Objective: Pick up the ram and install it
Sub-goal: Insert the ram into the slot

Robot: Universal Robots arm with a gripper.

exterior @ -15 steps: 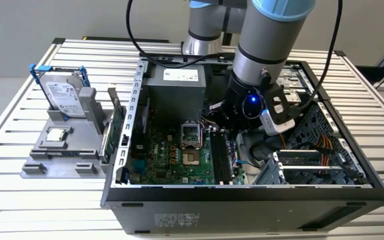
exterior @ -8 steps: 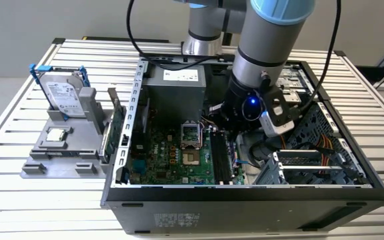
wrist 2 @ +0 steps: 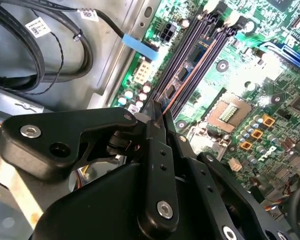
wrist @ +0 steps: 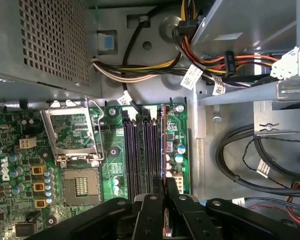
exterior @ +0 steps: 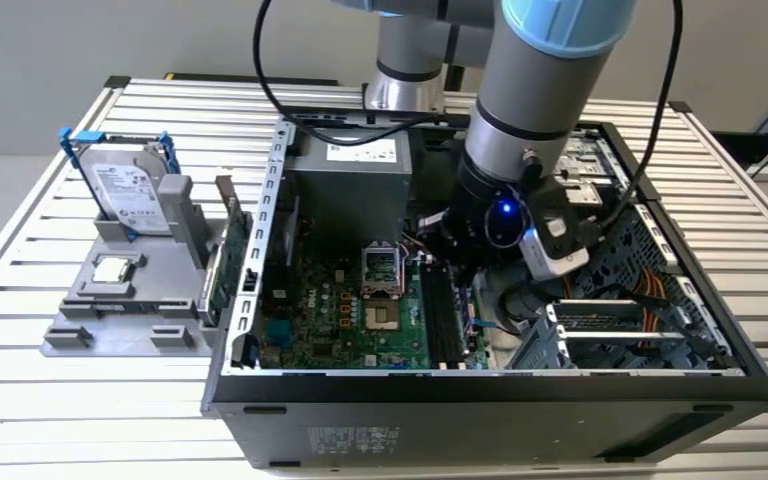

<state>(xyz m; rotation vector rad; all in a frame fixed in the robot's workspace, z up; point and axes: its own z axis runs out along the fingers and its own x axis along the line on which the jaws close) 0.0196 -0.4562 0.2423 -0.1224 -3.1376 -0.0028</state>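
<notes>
Gripper (wrist: 163, 187) clamped on the ram (wrist: 163, 145), held edge-on over the mobo's (exterior: 344, 320) slot row (wrist: 140, 150), at the slot nearest the drive-cage side. Risks, by judgement: slight tilt or offset → edge jams on slot wall, bent contacts; loose cables (wrist: 240, 165) nearby could snag wrist.

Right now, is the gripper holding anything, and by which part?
Yes. The gripper is shut on the ram, pinching its thin upper edge near the middle, over the motherboard's memory slots.
</notes>
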